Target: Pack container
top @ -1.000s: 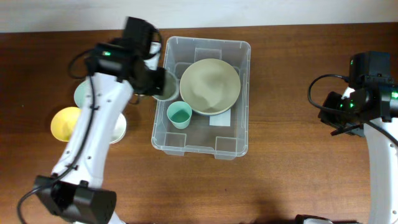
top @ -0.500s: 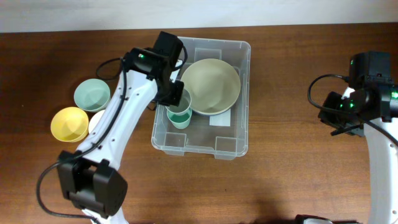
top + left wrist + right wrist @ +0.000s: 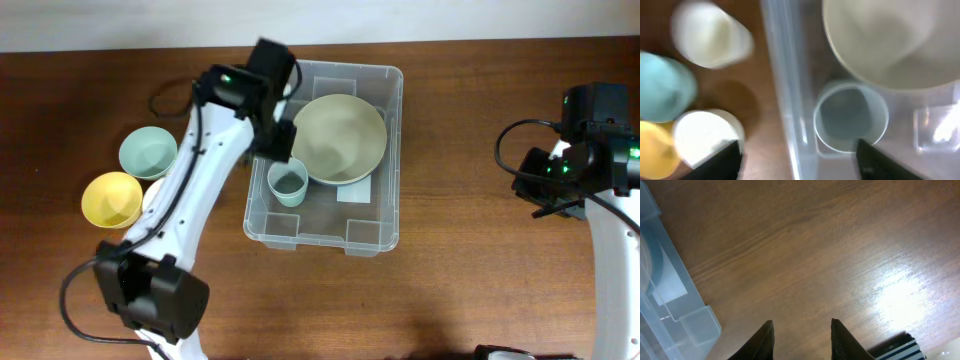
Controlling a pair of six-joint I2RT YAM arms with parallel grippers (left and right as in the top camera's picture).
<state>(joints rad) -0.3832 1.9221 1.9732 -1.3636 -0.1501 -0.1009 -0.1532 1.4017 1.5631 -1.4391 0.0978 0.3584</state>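
Observation:
The container (image 3: 262,222) is a clear plastic bin in the middle of the table. Inside it lie a large beige bowl (image 3: 338,138) and a grey-green cup (image 3: 287,183) nested in a teal cup. My left gripper (image 3: 278,140) hangs over the bin's left wall, just behind the cup. Seen from the left wrist, that gripper (image 3: 800,162) is open, the cup (image 3: 851,117) lies free below it, and the bin wall (image 3: 785,90) runs between its fingers. My right gripper (image 3: 802,340) is open over bare wood, well right of the container (image 3: 670,295).
Left of the bin sit a pale green bowl (image 3: 148,152), a yellow bowl (image 3: 111,198) and a white bowl (image 3: 152,196) half hidden under my left arm. The left wrist view also shows a blurred white vessel (image 3: 710,35) outside the wall.
My left gripper carried the grey-green cup over the bin wall, set it into the teal cup and let go. The right arm has not moved.

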